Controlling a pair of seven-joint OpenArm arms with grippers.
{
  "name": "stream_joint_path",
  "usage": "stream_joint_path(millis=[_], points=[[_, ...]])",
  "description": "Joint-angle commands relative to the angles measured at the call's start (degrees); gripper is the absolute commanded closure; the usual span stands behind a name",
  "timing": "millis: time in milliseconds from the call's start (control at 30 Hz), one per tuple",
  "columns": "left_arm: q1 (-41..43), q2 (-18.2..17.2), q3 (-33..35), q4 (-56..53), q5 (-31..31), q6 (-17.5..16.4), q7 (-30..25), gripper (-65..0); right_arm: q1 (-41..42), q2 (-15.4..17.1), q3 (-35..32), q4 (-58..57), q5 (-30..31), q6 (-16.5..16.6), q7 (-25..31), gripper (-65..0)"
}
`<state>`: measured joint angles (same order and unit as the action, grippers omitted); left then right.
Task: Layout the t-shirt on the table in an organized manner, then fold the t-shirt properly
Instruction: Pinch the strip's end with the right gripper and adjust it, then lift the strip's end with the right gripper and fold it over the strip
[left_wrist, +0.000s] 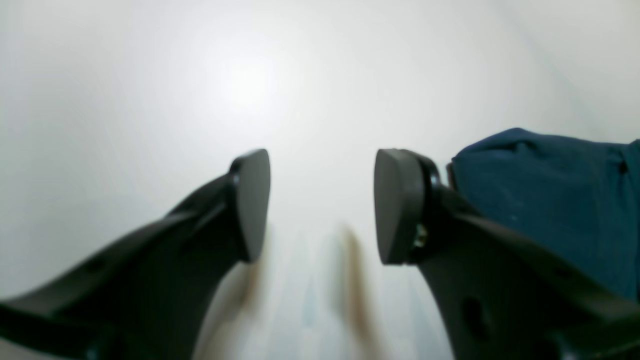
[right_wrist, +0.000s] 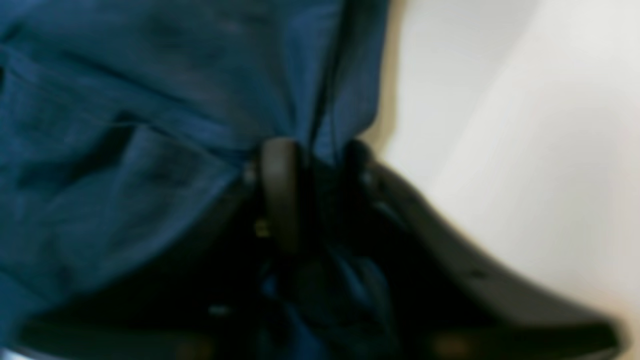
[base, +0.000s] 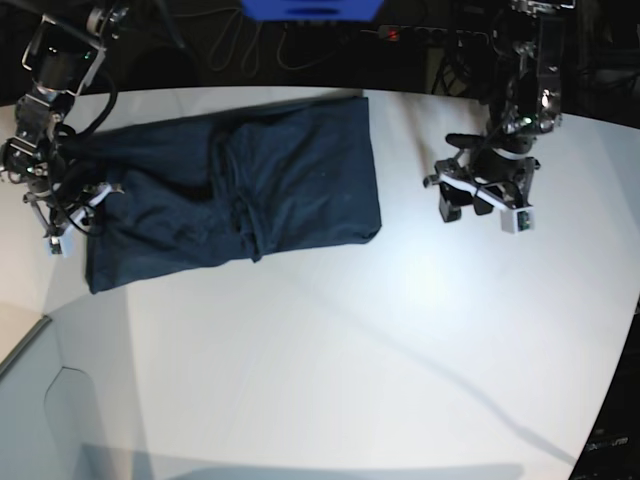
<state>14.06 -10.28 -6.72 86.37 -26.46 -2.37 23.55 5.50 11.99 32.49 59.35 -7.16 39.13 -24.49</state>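
The dark navy t-shirt (base: 240, 185) lies partly folded and wrinkled on the back left of the white table (base: 330, 350). At the shirt's left edge, my right gripper (base: 80, 205) is pinching the cloth. In the blurred right wrist view its jaws (right_wrist: 320, 170) stand close together with a fold of the t-shirt (right_wrist: 150, 100) caught between them. My left gripper (base: 482, 210) hovers over bare table to the right of the shirt. It stands open (left_wrist: 322, 205) with nothing between its fingers, and a corner of the t-shirt (left_wrist: 550, 200) shows just beyond its right finger.
A blue box (base: 310, 8), cables and a power strip (base: 400, 33) lie past the table's back edge. The table's curved edge runs along the right (base: 625, 330) and the lower left (base: 40, 330).
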Motion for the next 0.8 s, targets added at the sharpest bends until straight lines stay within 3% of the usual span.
stream_joint_path(millis=[0, 267, 633, 767], points=[[-0.48, -0.22, -0.18, 1.06, -0.40, -0.31, -1.27, -32.6, -0.18, 0.19, -0.09, -0.23, -2.29, 0.87, -3.16, -0.8], [-0.22, -0.13, -0.18, 0.71, -0.49, -0.31, -1.09, -32.6, -0.18, 0.10, 2.63, 2.49, -2.29, 0.87, -3.16, 0.0], [-0.22, 0.22, -0.18, 0.89, -0.49, -0.31, -1.00, -32.6, -8.27, -10.54, 4.83, 30.19, -2.20, 0.87, -3.16, 0.0], [-0.22, 0.22, -0.18, 0.80, -0.49, -0.31, -1.00, -32.6, -12.13, -13.09, 0.61, 37.48, -2.20, 0.87, -3.16, 0.0]])
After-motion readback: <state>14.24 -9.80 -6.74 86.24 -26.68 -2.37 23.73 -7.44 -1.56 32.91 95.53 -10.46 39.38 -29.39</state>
